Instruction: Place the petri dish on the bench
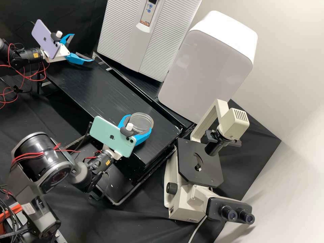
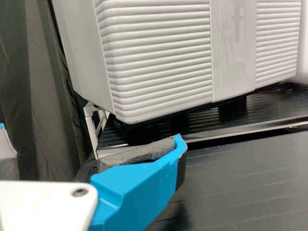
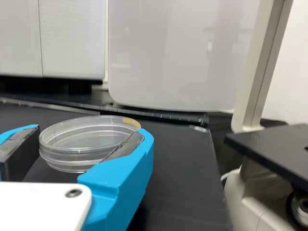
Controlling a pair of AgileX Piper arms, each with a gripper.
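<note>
In the high view, the left pincer stands wide open above the far end of the desk. The right pincer grips the clear petri dish at the near end, by the microscope.

The left wrist view has the left pincer parted before a ribbed white cabinet.

In the right wrist view, the round dish lies nearly level between the right pincer's dark pads, lidded, broad face up; whether it touches the desk I can't tell.

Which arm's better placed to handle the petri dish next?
Right, I'd say: the right gripper is at the petri dish; the left gripper hangs open well away, near the ribbed white cabinet.
</note>
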